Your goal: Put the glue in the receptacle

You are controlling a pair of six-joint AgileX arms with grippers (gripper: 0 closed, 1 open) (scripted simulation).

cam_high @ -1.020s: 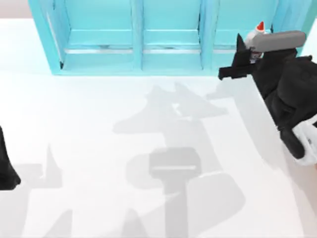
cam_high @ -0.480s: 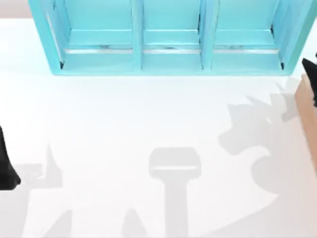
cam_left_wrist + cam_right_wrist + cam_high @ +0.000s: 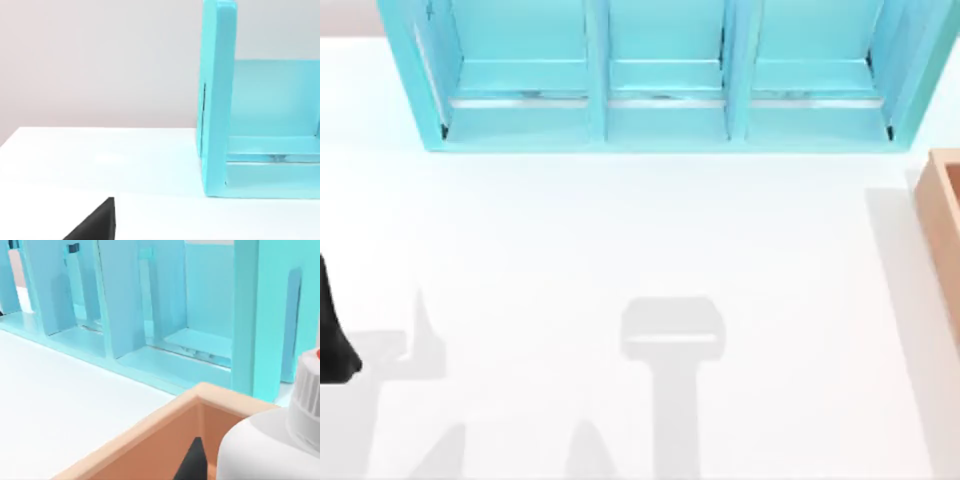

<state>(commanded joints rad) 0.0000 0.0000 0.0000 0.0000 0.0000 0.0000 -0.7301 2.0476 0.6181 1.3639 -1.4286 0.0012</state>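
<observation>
The glue (image 3: 270, 440), a white bottle with a sliver of its orange-red cap (image 3: 318, 354), looms close in the right wrist view. It hangs over the inside of the receptacle (image 3: 165, 422), a tan wooden box with thick walls. My right gripper (image 3: 240, 467) is shut on the glue, and one dark finger (image 3: 194, 460) shows beside the bottle. The top view has the receptacle (image 3: 942, 225) cut off by the picture's right edge. My left arm (image 3: 332, 345) stays parked at the left edge, low over the table.
A large turquoise three-compartment shelf unit (image 3: 660, 80) stands along the back of the white table, its right end close to the tan box. Its side wall (image 3: 217, 100) rises beyond a dark part of my left gripper (image 3: 95, 226).
My right arm carried the glue from in front of the shelf's right compartment rightward, out of the top view. The tan box came into sight at the right edge. The left arm held still.
</observation>
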